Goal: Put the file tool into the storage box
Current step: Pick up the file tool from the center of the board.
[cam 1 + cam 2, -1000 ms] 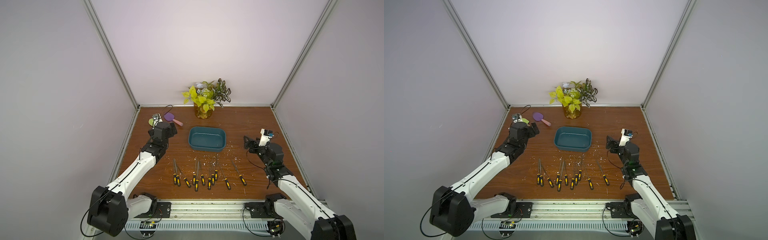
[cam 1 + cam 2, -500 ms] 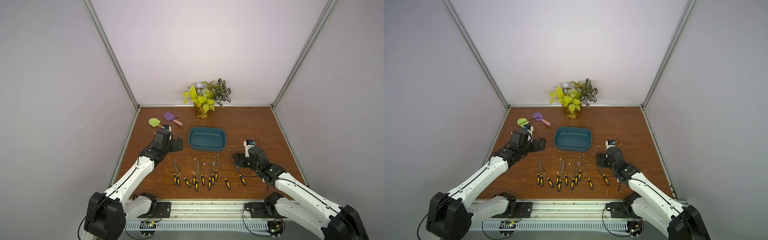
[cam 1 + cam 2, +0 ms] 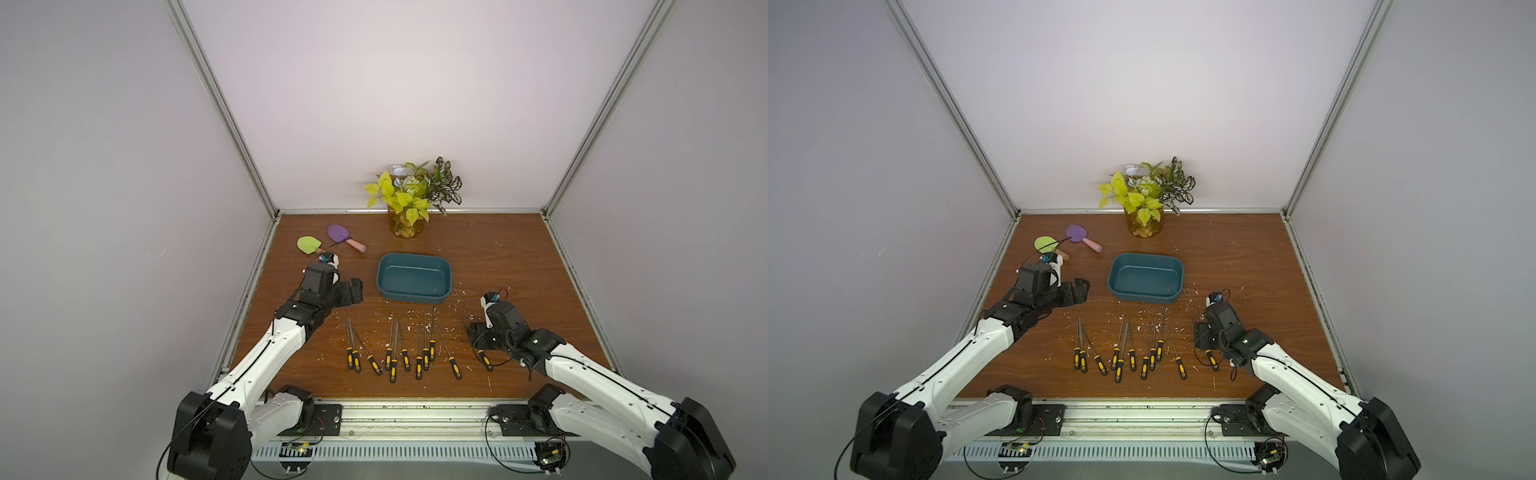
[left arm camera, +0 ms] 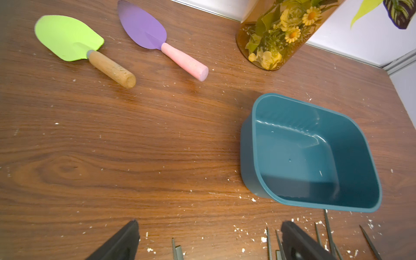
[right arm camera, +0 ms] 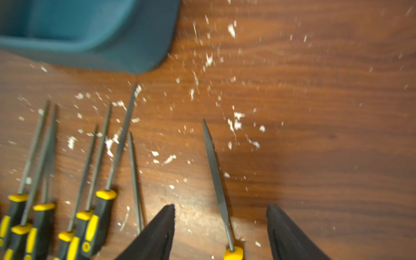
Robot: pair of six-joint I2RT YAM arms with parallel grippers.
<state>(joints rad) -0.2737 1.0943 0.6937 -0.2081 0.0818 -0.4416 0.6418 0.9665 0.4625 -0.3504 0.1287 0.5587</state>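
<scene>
Yellow-handled file (image 5: pixel 215 177) between spread jaws of right tool (image 5: pixel 220 208), storage box (image 5: pixel 90 45) nearby

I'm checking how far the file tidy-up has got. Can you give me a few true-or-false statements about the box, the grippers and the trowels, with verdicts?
1. The storage box holds no file. True.
2. The right gripper has its jaws apart, one on either side of a file lying on the table. True.
3. The left gripper grips the green trowel. False: its jaws are open and empty, and the green trowel lies on the table.
4. The purple trowel has a wooden handle. False: its handle is pink. The green trowel has the wooden one.
</scene>
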